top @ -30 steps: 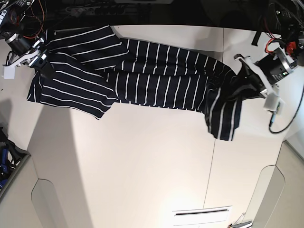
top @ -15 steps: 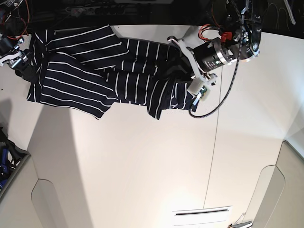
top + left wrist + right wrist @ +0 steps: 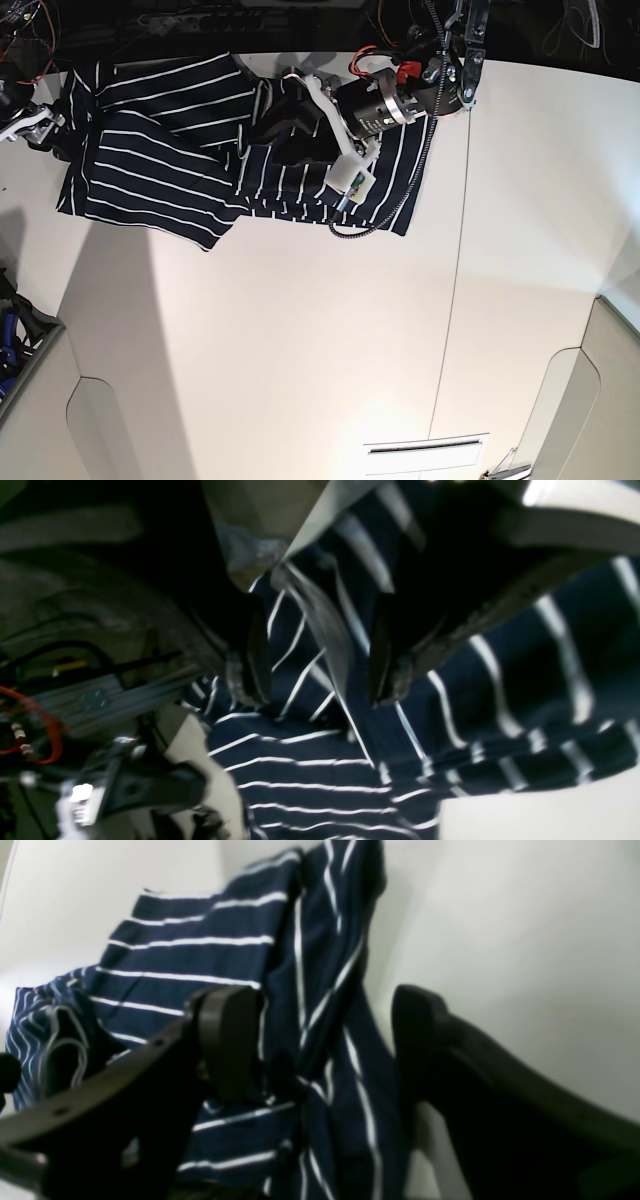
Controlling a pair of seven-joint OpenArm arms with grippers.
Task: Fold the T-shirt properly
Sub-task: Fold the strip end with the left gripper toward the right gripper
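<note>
Base view is showing the T-shirt (image 3: pixel 170 150) lying across the bench (image 3: pixel 330 340), one end doubled over. Left gripper (image 3: pixel 310 680) jaws are standing parted, fabric loose between them; right gripper (image 3: pixel 320 1040) jaws likewise released. Next, probably regripping for another fold.

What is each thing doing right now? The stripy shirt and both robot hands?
T-shirt: lying on the table, one end folded over onto the middle, bunched there.
Left gripper: open, fabric between its jaws.
Right gripper: open, at the shirt's edge.
</note>
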